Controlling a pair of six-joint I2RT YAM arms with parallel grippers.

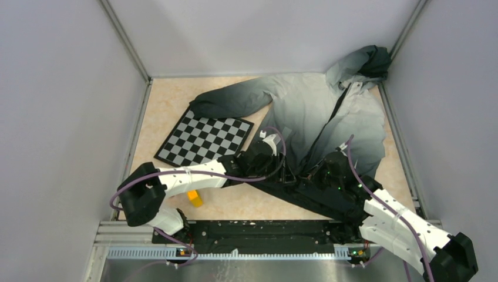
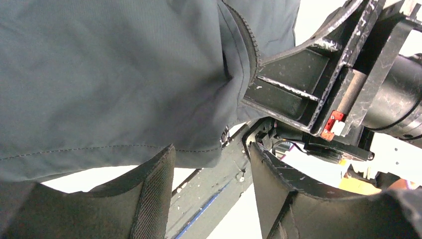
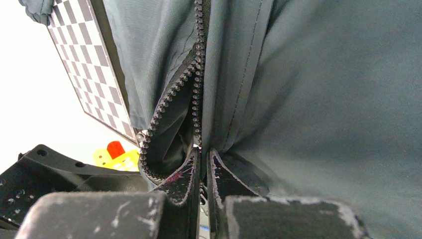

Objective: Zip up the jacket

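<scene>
The jacket [image 1: 346, 111] lies flat, with the pale hood at the far right and the black hem near the arms. Its dark zipper [image 1: 329, 123] runs down the front and stands open at the bottom in the right wrist view [image 3: 195, 74]. My right gripper [image 1: 312, 175] sits at the hem. In its own view the right gripper [image 3: 204, 159] is shut on the zipper edge. My left gripper [image 1: 288, 171] is just left of it. In its own view the left gripper [image 2: 209, 174] is open, and the jacket's hem [image 2: 99, 74] hangs just beyond the fingertips, ungripped.
A black-and-white checkerboard [image 1: 205, 138] lies left of the jacket, partly under a sleeve. A small yellow object [image 1: 194, 198] lies near the left arm. White walls enclose the table. A black rail [image 1: 252, 232] runs along the near edge.
</scene>
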